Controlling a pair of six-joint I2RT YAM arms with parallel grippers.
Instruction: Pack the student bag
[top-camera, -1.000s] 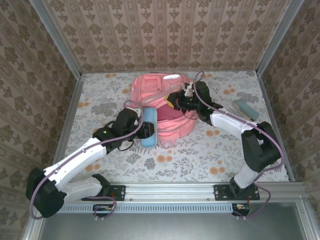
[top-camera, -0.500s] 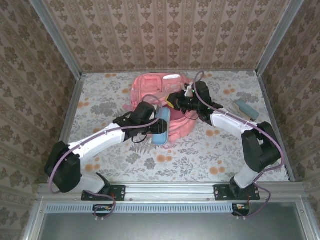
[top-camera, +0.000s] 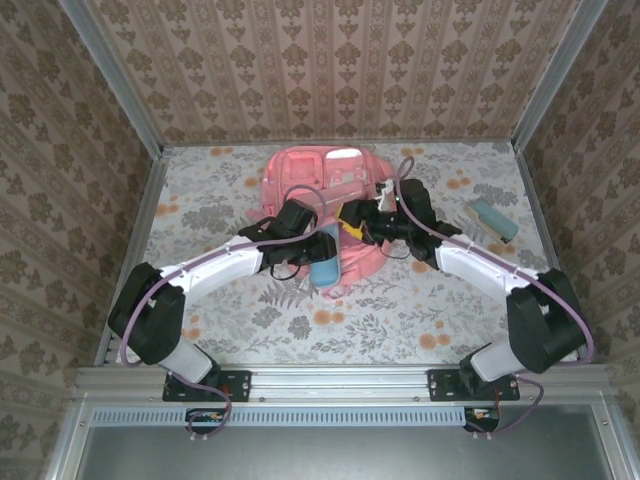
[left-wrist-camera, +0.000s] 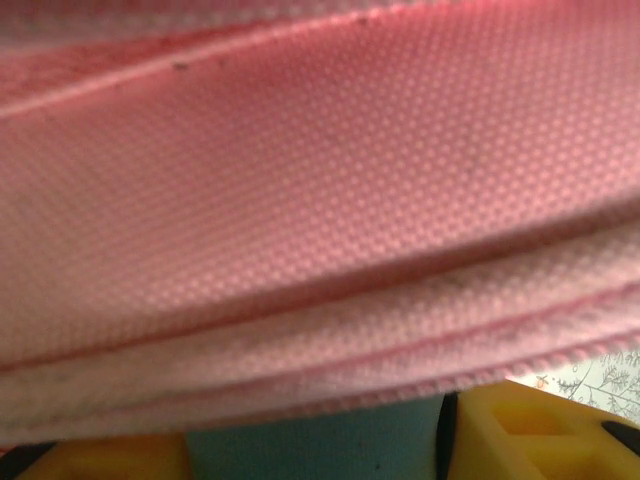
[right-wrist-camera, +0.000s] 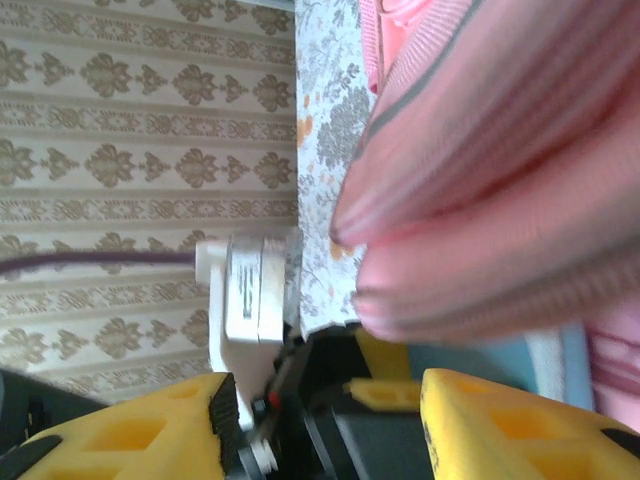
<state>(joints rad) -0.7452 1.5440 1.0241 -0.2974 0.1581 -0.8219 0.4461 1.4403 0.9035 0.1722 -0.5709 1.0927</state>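
Observation:
The pink student bag (top-camera: 310, 175) lies in the middle of the table with its opening toward me. My left gripper (top-camera: 322, 248) is at that opening, shut on a light blue pencil case (top-camera: 325, 272). In the left wrist view the blue case (left-wrist-camera: 310, 450) sits between the yellow fingers (left-wrist-camera: 540, 430), its far end under the bag's pink fabric (left-wrist-camera: 320, 200). My right gripper (top-camera: 352, 218) is over the middle of the bag, open. Its yellow fingers (right-wrist-camera: 520, 420) stand wide apart with nothing between them, and the bag's fabric (right-wrist-camera: 500, 200) hangs blurred just beyond.
A small teal-blue block (top-camera: 492, 218) lies on the flowered tablecloth at the right. Patterned walls close in the table on three sides. The left arm's white wrist camera (right-wrist-camera: 250, 290) is close in front of the right gripper.
The left arm has carried the blue case rightward and into the bag's opening. The right gripper has opened, let go of the bag's edge and drawn back a little.

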